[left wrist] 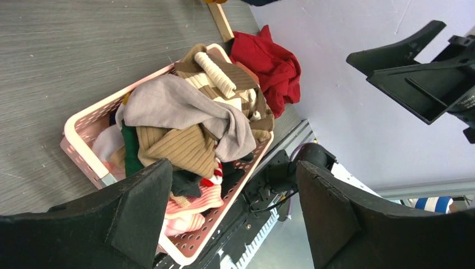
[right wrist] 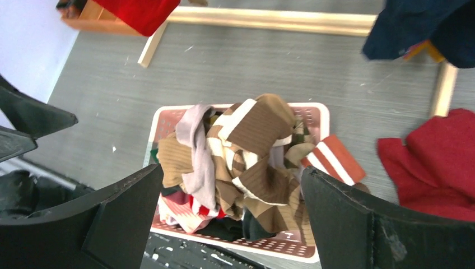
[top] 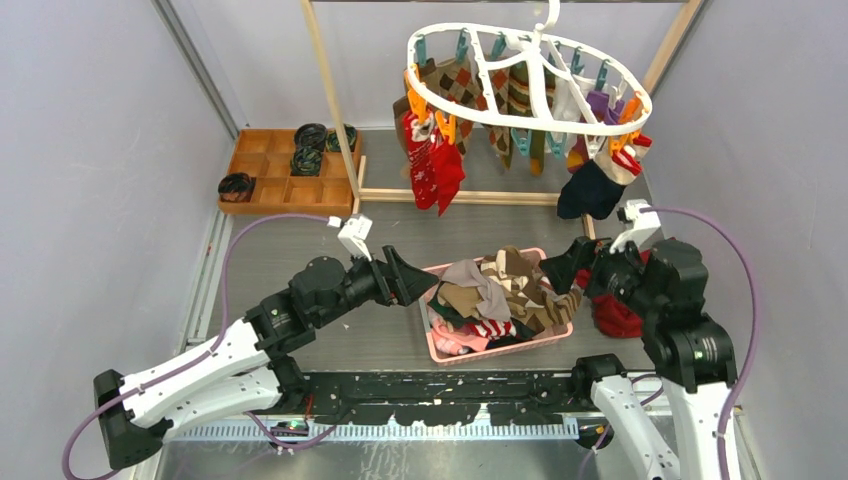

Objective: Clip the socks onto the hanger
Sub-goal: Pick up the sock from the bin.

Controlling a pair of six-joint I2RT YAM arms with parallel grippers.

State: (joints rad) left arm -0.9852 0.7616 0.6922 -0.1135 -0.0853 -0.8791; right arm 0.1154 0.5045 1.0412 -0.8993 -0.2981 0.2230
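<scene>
The grey bench [top: 300, 240] carries a tall wooden-post rack [top: 330, 110] at the back. From its rail hangs the large white plastic oval hanger with orange and teal pegs [top: 520, 120], high enough, I'd say, for socks to dangle freely. Several are already pegged on it, among them a red one with a white pattern [top: 432, 165] and a navy one [top: 590, 190].

Below, between the two arms, sits a pink perforated plastic basket [top: 436, 345], presumably there so either arm can reach it. It is heaped with the loose socks in brown, beige, grey and stripes [top: 500, 290] that have yet to be clipped. A plain red cloth [top: 615, 315] lies on the bench just beside the basket.

The left hand [top: 415, 280] hovers at the basket's left edge, spread wide and holding nothing. The right hand [top: 565, 265] hangs over the basket's right side, fully spread and empty, touching no sock.
</scene>
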